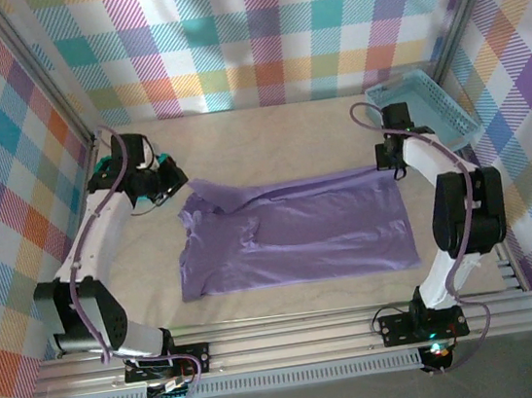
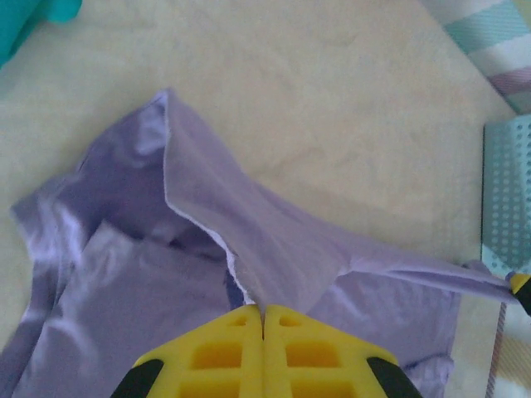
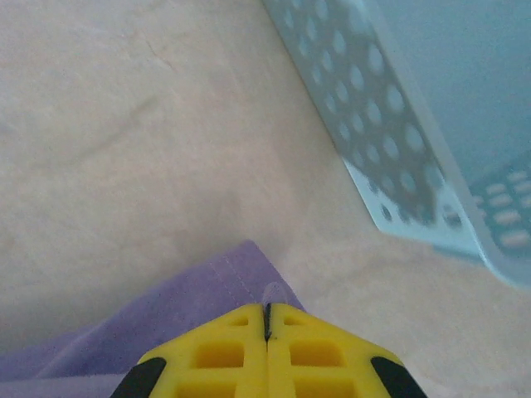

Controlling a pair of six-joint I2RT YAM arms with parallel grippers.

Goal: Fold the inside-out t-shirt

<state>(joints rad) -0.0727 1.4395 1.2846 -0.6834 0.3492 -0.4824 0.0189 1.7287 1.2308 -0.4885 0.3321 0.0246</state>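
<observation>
The left gripper [image 2: 263, 312] and right gripper [image 3: 267, 308] each clamp the far edge of the t-shirt [image 1: 295, 230]; such thin bites could slip, dropping 1 corner and skewing the fold.

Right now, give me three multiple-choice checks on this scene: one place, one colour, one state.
1. Where is the blue basket? A far right corner; B near left corner; C on the shirt.
2. What colour is the t-shirt? A teal; B lavender; C white.
3. The right gripper is: A open wide; B shut on the basket; C shut on the t-shirt.
Answers: 1 A, it sits far right in the top view. 2 B, purple in both wrist views. 3 C, closed yellow fingers pinch a purple corner.
</observation>
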